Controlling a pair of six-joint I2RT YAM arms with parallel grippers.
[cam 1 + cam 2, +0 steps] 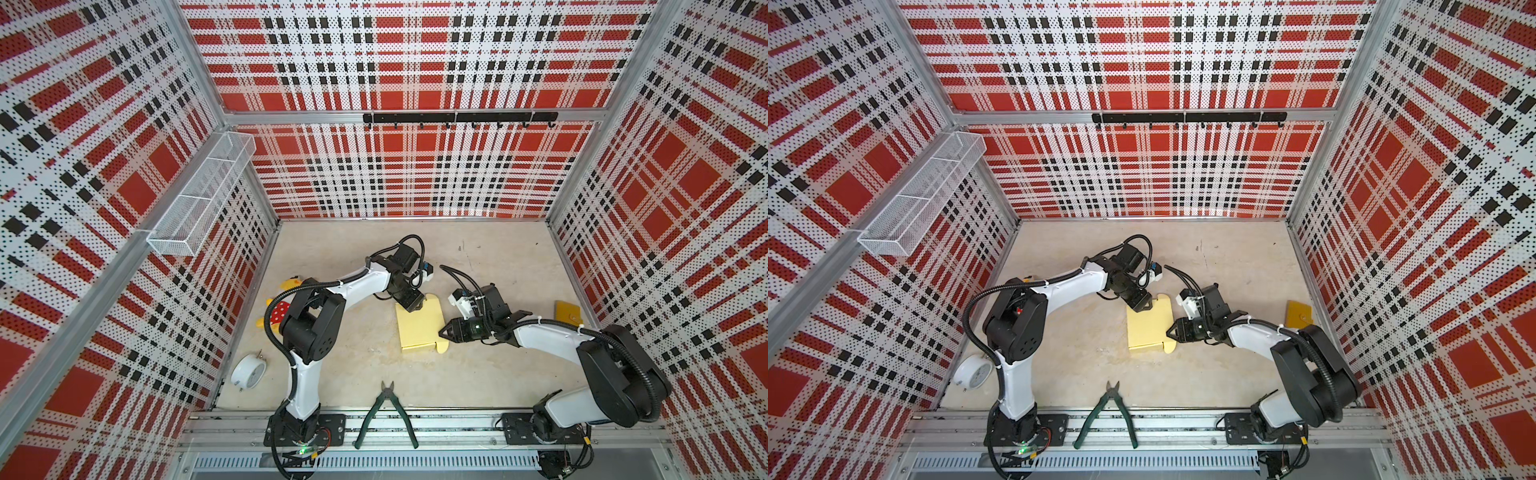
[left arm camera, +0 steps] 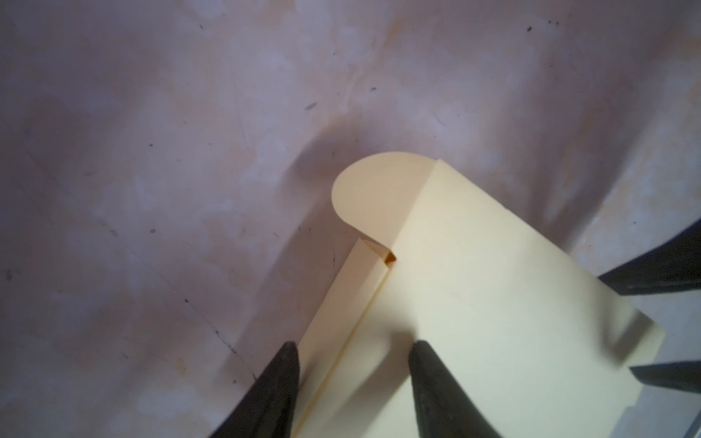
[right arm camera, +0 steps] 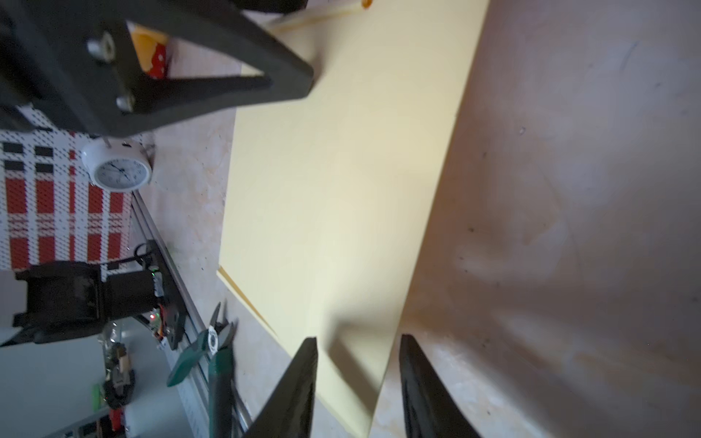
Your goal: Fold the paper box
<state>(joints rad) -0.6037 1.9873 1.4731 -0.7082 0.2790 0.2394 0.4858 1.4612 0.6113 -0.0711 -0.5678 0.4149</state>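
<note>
The left claw [image 1: 415, 306] is hovering over the far end of the box [image 1: 419, 330], jaws apart; the right claw [image 1: 441, 332], jaws also apart, is straddling its right edge.

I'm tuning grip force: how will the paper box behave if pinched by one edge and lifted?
Probably light and floppy: the box is thin card lying nearly flat. It would likely bend at its creases, like the one beside the rounded flap. Pushed, it should slide on the table rather than tip.
</note>
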